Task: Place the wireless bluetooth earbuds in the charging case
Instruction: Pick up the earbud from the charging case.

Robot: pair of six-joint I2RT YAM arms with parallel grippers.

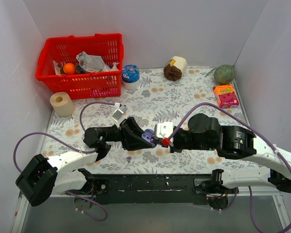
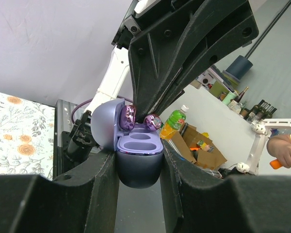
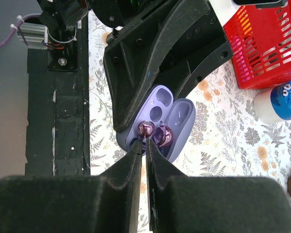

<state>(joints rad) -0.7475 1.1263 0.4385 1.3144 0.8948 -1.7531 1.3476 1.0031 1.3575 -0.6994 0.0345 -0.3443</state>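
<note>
Flowery table (image 1: 194,97), white walls (image 1: 160,29). Near 6 o'clock on it, left gripper (image 2: 138,154) clamped on open purple charging case (image 2: 138,180). One shiny earbud (image 3: 164,136) on the case's edge. Nearly together, right gripper (image 3: 145,141) tips touching it from 3 o'clock.

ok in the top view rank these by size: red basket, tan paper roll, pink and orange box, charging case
1. red basket, clearly the largest
2. tan paper roll and pink and orange box: they look about alike, so not ranked
3. charging case, smallest and partly hidden
</note>
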